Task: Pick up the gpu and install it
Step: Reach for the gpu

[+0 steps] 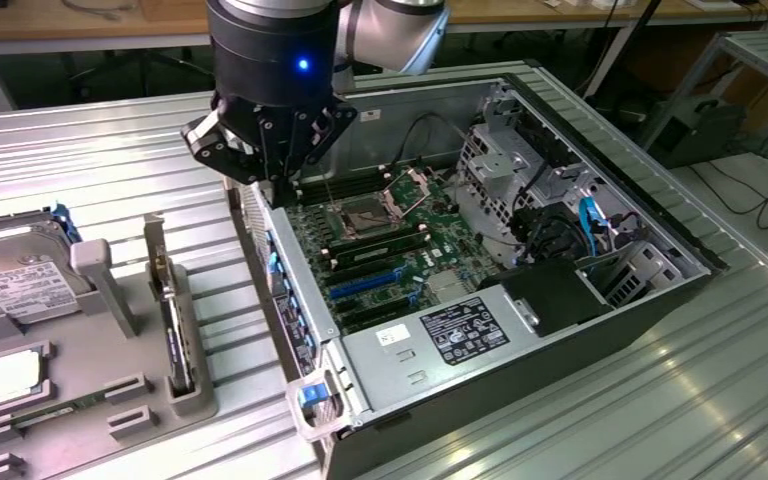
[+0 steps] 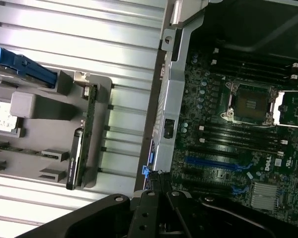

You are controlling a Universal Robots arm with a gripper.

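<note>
The black multi-link gripper [image 1: 281, 188] on the grey robot arm hangs with its fingers drawn fully together, gripping nothing. It is poised over the rim of the open black-and-silver computer case [image 1: 398, 375], on the long side wall that faces the holder and toward the far end of that wall. The wrist view shows the closed fingertips [image 2: 159, 177] pointing down at this wall, just beside the green motherboard [image 1: 398, 250]. The case lies on its side in the middle of the ribbed metal tabletop [image 1: 104, 170], reaching toward the exterior view's right edge. On the board are an open, empty processor socket [image 1: 360, 215] and blue expansion slots [image 1: 364, 285]. The gpu [image 1: 179, 345], a thin card with a black shroud and a green circuit board, stands on edge in a slot of the grey moulded holder [image 1: 91, 370]. That holder sits at the tabletop's near corner on the exterior view's left, well apart from the gripper. In the same holder, farther toward the exterior view's left, rest a silver hard drive with a white label [image 1: 17, 280] and a small square silver processor chip [image 1: 13, 372].
</note>
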